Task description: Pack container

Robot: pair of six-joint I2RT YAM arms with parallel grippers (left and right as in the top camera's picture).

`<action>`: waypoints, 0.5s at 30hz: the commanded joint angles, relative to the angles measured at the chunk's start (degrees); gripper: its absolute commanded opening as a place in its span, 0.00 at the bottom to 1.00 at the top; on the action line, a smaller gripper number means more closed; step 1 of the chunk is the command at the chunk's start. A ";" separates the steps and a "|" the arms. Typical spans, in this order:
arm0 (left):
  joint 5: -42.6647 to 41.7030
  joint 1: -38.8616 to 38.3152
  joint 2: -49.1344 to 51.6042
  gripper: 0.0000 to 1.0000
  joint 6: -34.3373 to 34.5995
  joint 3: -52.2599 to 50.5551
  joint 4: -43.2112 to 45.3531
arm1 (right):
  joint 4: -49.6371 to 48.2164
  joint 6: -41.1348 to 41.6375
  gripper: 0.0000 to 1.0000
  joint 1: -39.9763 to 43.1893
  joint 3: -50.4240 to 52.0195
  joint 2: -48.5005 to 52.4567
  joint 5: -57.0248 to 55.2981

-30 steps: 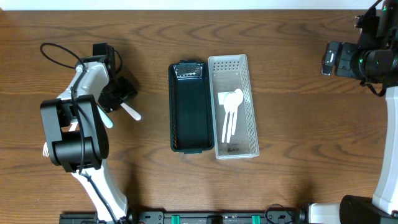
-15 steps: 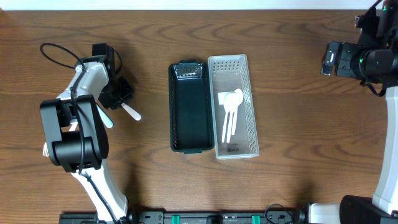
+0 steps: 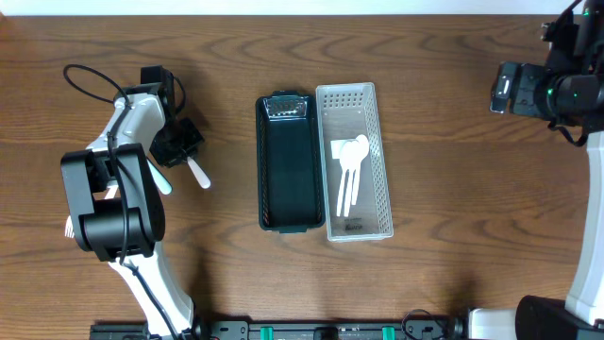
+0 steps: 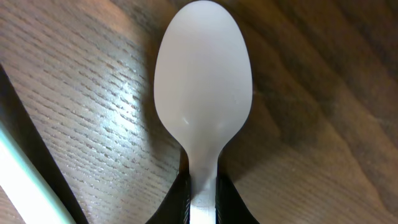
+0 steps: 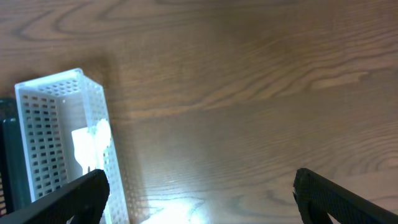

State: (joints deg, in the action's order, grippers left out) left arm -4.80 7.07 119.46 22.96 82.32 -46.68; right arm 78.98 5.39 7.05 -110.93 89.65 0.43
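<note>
Overhead view: a dark oblong tub (image 3: 286, 179) stands open in the middle of the wooden table (image 3: 453, 236), and the rest is placed from it. A white perforated basket (image 3: 346, 104) of about the same length sits against the tub's right long side. A few white spoons (image 3: 349, 175) lie lengthwise in the basket, bowls toward the far end. Well to the left of the tub, the left arm (image 3: 132, 123) bends over the table. The left jaws are closed tight on the handle of a white plastic spoon (image 3: 197, 173), whose handle end slants toward the tub's near left corner. The left wrist view shows the two dark tips pinching that handle from both sides, with the bowl low over the wood grain; I cannot tell whether it touches. Another pale utensil (image 3: 162, 181) lies just beyond the held spoon, farther from the tub and partly under the arm. Far to the right of the tub, the right arm (image 3: 566, 94) hangs near the table's far edge. In the right wrist view the right jaws are spread wide with nothing between them.
</note>
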 commanded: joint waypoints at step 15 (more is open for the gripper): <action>-0.59 -19.80 -30.05 0.06 -4.44 1.18 -7.17 | -0.37 1.18 0.99 6.69 0.04 0.04 -0.22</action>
State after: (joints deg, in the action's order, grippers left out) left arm -5.23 -7.62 92.03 19.42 82.76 -53.41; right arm 78.61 5.87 13.10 -110.93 89.65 0.40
